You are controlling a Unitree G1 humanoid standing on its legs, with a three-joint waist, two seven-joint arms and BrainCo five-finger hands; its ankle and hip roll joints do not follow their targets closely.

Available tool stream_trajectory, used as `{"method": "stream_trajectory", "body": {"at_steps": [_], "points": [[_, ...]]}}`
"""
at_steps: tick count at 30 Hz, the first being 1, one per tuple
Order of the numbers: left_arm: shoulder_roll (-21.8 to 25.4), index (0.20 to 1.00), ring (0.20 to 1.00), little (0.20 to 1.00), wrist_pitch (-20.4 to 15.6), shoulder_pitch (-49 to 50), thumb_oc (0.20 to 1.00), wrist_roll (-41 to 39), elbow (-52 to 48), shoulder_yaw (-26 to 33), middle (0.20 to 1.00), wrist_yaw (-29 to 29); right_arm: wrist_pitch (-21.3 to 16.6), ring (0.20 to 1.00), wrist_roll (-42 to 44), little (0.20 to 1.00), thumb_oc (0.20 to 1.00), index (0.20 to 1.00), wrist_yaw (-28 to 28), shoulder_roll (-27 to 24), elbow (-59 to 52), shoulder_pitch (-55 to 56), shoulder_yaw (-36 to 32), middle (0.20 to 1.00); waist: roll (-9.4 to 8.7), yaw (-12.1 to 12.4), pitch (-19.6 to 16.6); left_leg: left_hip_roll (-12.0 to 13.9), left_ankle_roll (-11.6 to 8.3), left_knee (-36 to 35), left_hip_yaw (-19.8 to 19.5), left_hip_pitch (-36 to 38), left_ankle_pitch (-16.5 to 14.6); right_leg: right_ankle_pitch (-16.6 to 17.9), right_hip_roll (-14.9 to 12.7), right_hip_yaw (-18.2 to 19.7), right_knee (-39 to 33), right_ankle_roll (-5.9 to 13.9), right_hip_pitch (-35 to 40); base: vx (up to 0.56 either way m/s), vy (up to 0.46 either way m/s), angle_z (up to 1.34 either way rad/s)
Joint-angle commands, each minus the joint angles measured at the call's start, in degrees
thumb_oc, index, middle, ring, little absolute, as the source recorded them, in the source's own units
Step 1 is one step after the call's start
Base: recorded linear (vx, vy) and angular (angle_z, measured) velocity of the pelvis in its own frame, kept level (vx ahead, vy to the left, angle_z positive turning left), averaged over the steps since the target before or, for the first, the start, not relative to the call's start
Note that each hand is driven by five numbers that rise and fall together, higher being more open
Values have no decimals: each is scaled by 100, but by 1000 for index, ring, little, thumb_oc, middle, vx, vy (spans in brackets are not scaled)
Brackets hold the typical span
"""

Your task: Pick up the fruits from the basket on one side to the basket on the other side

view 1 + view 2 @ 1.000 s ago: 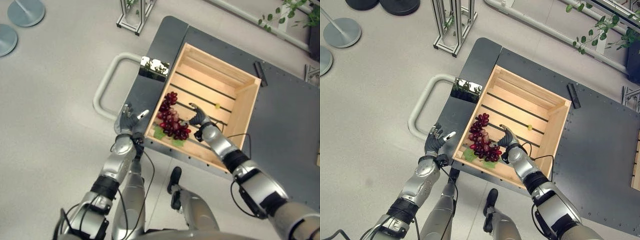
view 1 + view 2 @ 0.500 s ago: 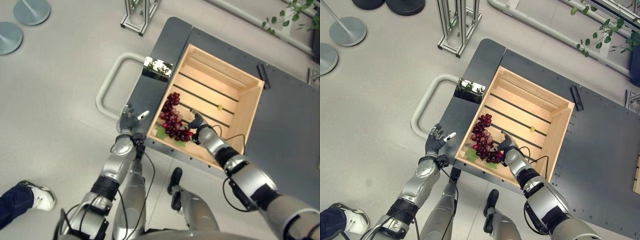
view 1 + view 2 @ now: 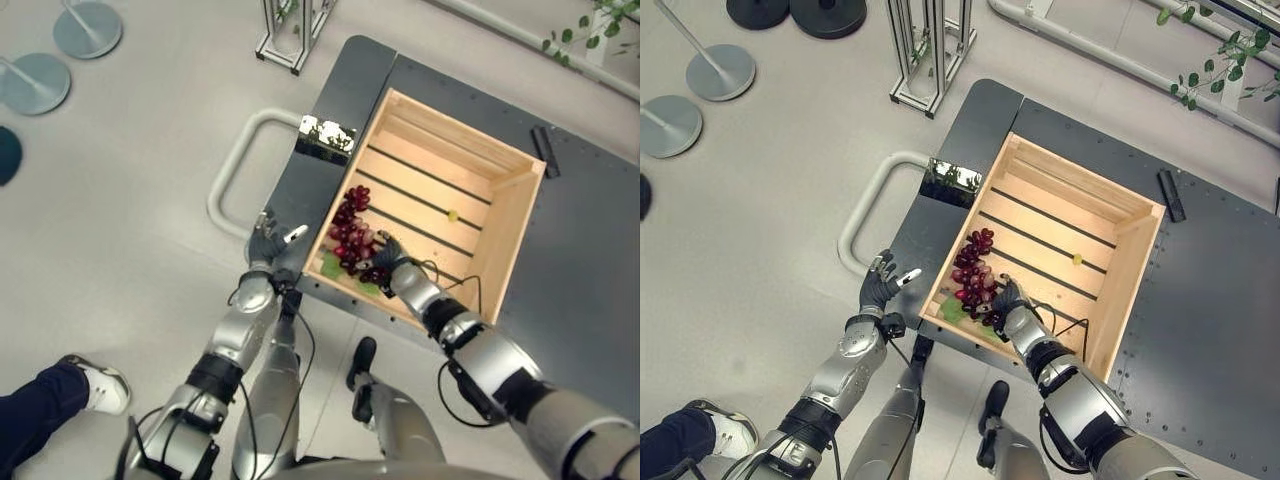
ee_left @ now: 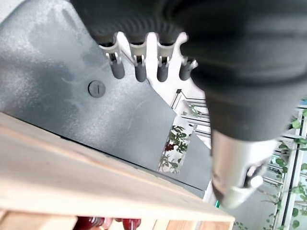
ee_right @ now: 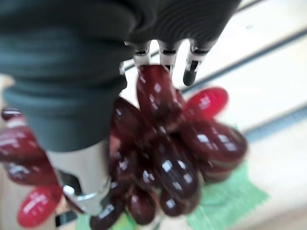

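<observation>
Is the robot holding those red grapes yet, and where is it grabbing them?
Not clearly. The right hand sits on the near end of the dark red grape bunch in the wooden crate, fingers spread over it. The left hand holds nothing.

One wooden crate (image 3: 1120, 262) — one grape bunch (image 3: 973, 272) — two hands.

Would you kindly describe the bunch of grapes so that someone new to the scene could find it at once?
Start at the open wooden crate on the dark grey table. In the crate's near corner, on the robot's left, lies the bunch of dark red grapes with green leaves, the right hand at its near end. The crate's other item is a tiny yellowish piece.
</observation>
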Motion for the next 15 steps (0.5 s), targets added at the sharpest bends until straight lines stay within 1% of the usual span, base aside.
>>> {"method": "stream_trajectory", "body": {"at_steps": [1, 9, 15], "points": [[-122, 1000, 1000, 1000, -200, -26, 1000, -12, -401, -238, 1000, -49, -124, 1000, 121, 1000, 1000, 1000, -87, 105, 142, -120, -8, 1000, -55, 86, -112, 46, 103, 320, 179, 56, -840, 316, -661, 74, 238, 368, -517, 0, 0, 0], [-122, 1000, 1000, 1000, -269, -91, 1000, -54, -421, -350, 1000, -23, -123, 1000, 33, 1000, 1000, 1000, -112, 200, 208, -95, 76, 1000, 62, 141, -13, 7, 109, 352, 151, -15, -821, 309, -679, 45, 272, 364, -553, -3, 5, 2], [-106, 1000, 1000, 1000, -323, -180, 1000, -140, -604, -468, 1000, -7, -8, 1000, -171, 1000, 1000, 1000, -326, -6, 403, -219, -15, 1000, 180, 248, 122, -28, 108, 412, 86, -157, -792, 298, -689, -18, 343, 354, -641, -7, 4, 6]]}}
